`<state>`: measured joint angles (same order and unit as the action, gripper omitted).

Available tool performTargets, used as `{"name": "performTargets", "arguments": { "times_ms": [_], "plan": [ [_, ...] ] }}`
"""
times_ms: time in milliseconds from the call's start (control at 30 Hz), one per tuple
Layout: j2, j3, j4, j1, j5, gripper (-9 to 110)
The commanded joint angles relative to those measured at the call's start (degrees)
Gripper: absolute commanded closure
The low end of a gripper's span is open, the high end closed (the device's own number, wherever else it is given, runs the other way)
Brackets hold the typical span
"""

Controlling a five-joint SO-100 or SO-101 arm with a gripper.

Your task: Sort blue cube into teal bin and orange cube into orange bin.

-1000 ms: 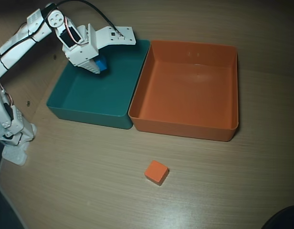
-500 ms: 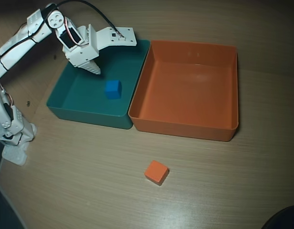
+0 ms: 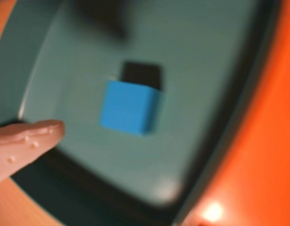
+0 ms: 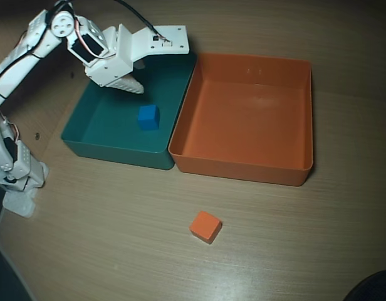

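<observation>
Wrist view: we count one blue cube [image 3: 130,113], matte and sharp-edged, lying on the floor of the teal bin [image 3: 206,61] near centre. One pale fingertip [image 3: 34,136] enters at 8 o'clock, apart from the cube. The orange bin [image 3: 272,141] fills the 3 o'clock edge, glossy plastic.

Overhead view: we count two bins and two cubes. The blue cube [image 4: 148,117] sits inside the teal bin [image 4: 93,125]; the orange bin [image 4: 243,100] touches it at 3 o'clock. The orange cube [image 4: 205,226] lies on the wood-grain surface [image 4: 118,238], at 6 o'clock of the bins. The white arm reaches in from 10 o'clock, jaws [image 4: 138,80] above the teal bin, released, holding nothing.
</observation>
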<state>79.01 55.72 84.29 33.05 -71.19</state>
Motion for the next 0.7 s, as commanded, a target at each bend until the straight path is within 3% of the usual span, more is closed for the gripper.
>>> {"name": "performTargets", "arguments": {
  "times_ms": [0, 333, 667],
  "plan": [
    [5.27, -8.53, -0.35, -5.8, -0.35, 88],
    [4.57, -17.49, -0.35, -25.14, -0.35, 97],
    [-2.72, -18.54, -1.58, -29.36, -1.32, 96]
  ]
}}
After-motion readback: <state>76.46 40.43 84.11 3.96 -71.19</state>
